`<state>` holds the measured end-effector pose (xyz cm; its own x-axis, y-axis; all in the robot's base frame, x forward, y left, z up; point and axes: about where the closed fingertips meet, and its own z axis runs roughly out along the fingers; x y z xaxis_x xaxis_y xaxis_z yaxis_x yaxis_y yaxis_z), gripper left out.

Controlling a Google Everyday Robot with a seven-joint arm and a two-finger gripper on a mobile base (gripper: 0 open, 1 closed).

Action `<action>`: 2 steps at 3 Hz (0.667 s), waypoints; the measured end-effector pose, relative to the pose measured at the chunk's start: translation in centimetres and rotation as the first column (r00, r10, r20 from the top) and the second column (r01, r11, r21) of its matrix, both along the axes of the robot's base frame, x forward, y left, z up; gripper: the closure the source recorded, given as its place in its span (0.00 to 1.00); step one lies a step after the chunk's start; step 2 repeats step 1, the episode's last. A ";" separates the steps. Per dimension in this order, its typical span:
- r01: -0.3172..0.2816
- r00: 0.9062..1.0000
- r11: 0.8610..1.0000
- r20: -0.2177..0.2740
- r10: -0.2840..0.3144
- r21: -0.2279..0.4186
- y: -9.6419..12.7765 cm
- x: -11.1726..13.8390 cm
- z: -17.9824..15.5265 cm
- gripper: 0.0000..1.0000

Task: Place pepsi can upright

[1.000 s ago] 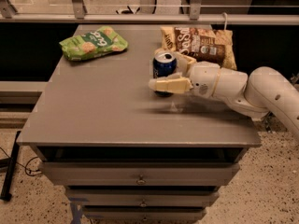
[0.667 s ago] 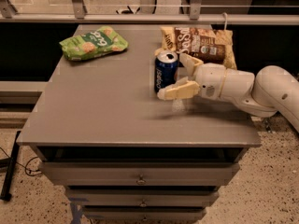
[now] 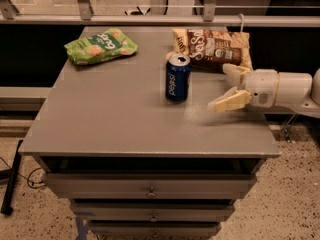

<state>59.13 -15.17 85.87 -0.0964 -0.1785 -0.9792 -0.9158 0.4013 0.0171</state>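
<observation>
— Backed off to the right, that gripper (image 3: 220, 87) has; a moment ago its fingers sat either side of the pepsi can (image 3: 177, 78), and now they're spread wide with nothing between them.

— And the can?

— Standing on its base near the back middle of the grey cabinet top (image 3: 115, 114), silver lid up, well apart from the fingers. I'd say it was let go there so the arm (image 3: 285, 89) could withdraw without tipping it.

— Anything in the way?

— A brown snack bag (image 3: 212, 49) lies just behind the can, and a green snack bag (image 3: 100, 45) sits far left. The upper finger covers the brown bag's corner, and the arm runs off the right edge. Whether can and bag touch, I can't quite tell.
</observation>
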 end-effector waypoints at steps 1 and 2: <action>-0.001 1.000 1.000 -0.002 0.001 -0.016 -1.3 -0.1 0.0 0.00; -0.001 1.000 1.000 -0.002 0.001 -0.016 -1.3 -0.1 0.0 0.00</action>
